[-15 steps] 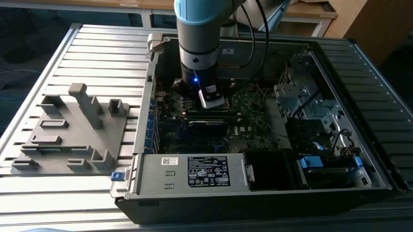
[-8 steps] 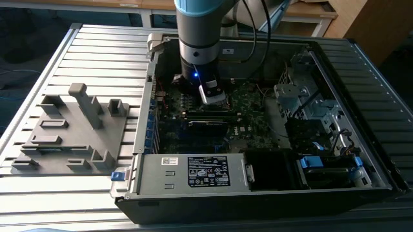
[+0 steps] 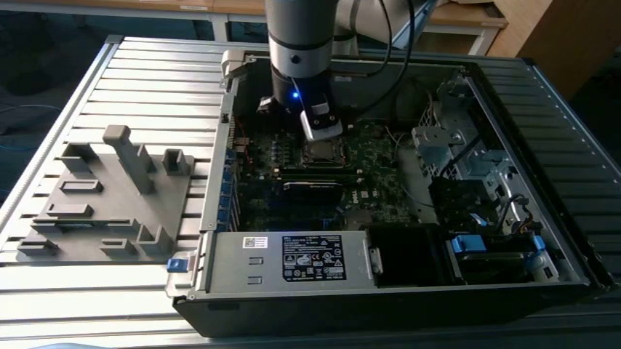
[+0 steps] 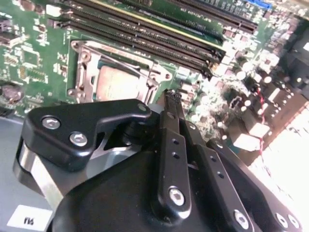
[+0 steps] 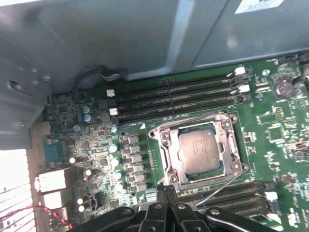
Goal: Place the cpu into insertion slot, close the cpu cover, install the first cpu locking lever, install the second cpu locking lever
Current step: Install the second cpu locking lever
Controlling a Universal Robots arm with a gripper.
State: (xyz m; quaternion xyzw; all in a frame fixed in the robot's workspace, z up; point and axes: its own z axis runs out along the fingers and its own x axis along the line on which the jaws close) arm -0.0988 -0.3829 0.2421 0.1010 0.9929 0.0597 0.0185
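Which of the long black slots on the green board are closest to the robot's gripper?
The group just past the cpu cover on the gripper's side: those long black slots run right by its fingertips. The other group lies beyond the cpu, near the case wall.

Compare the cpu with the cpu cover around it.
The cpu is a solid, dull grey square plate; the cpu cover is a shinier metal frame with a square window cut through it. The cpu is smaller and shows through that window, while the cpu cover rings it. Both lie flat in the socket on the green board.
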